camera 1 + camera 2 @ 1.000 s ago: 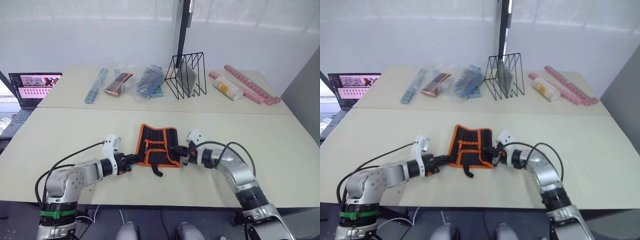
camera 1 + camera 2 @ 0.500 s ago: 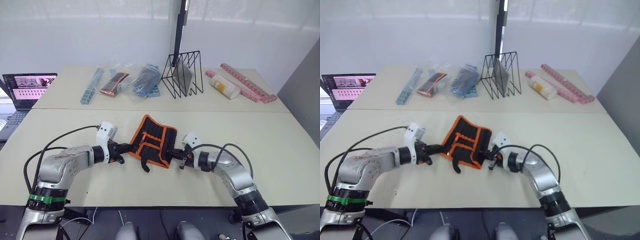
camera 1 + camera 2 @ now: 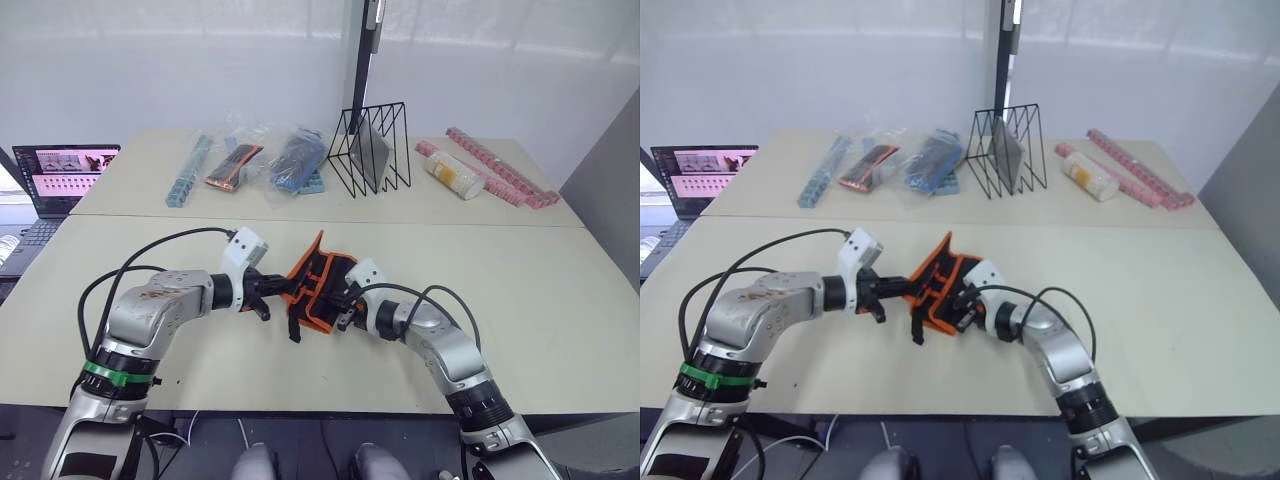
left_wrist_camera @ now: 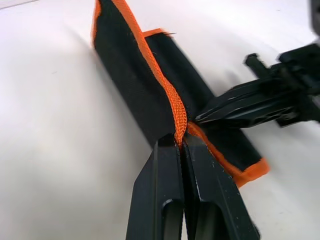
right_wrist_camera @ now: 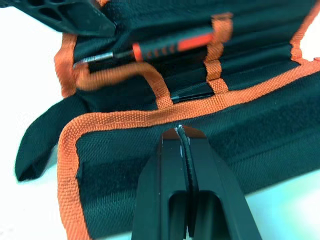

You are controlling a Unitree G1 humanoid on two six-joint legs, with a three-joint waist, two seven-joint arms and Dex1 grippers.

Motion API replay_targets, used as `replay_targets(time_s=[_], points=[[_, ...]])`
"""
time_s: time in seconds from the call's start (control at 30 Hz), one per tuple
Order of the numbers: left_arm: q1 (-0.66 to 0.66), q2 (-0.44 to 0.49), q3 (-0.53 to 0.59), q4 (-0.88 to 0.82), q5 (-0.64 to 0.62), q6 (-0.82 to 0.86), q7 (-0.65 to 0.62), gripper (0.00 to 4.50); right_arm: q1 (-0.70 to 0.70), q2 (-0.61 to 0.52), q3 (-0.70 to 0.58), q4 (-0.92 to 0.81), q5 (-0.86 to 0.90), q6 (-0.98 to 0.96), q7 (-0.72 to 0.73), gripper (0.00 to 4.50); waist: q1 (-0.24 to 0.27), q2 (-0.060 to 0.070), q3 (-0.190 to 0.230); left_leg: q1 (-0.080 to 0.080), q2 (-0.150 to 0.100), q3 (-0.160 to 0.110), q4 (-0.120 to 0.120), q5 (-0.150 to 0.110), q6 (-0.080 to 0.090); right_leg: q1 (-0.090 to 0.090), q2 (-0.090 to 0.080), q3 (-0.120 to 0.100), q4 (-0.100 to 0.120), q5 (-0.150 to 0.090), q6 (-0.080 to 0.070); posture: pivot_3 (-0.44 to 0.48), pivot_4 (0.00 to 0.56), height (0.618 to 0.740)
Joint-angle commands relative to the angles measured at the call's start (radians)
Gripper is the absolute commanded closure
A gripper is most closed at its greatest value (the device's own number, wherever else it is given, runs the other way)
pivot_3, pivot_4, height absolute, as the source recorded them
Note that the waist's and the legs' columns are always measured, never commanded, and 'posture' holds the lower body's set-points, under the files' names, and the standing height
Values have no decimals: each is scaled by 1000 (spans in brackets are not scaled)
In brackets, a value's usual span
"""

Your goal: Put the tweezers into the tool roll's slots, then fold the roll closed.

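while pinched shut, the left end effector grips the tool roll [image 3: 318, 288] and the right one presses on it.

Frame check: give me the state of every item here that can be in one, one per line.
Black fabric tool roll with orange trim: half folded, only the left side lifted off the table.
Black strap: loose, hanging free.
Red-and-black-handled tool: tucked inside the roll.
Left gripper: fingers shut on the roll's orange edge.
Right gripper: fingers shut and empty, pressing on the roll's right panel.
Laptop: open, screen lit.
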Motion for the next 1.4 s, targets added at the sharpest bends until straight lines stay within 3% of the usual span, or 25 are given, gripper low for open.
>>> replay_targets(time_s=[0.03,0.33,0.57,1.07,1.23,1.4], points=[[-8,-18,-53,-50,-2,8,-23,4468,13,-5,14,46,-25,15,-16,4500,0,0,0,0,0,0,0,0,0,0,0,0,0,0,0,0,150,687],[14,-139,-93,-11,12,14,38,4468,11,1,-27,49,0,23,-27,4500,3,0,0,0,0,-1,1,0,0,1,0,0,0,0,0,0,150,687],[48,-141,-112,-2,39,5,46,4468,20,6,-109,-4,84,63,-19,4500,4,0,0,0,-1,-1,1,0,0,2,0,0,0,0,0,0,150,687],[9,-188,-121,82,98,-28,58,4468,12,-97,-274,-158,287,108,68,4500,12,0,1,-3,-3,-4,1,0,0,1,-1,0,-2,0,0,0,150,687],[3,-180,-165,105,143,-32,50,4468,-29,-77,-201,-184,263,85,68,4500,11,1,1,-4,-4,-6,1,0,0,1,0,0,-2,0,0,0,150,687],[-1,-171,-217,110,178,-36,30,4468,-112,-44,-109,-60,138,36,0,4500,12,1,1,-4,-5,-8,1,1,0,1,0,0,-2,0,0,0,150,687]])
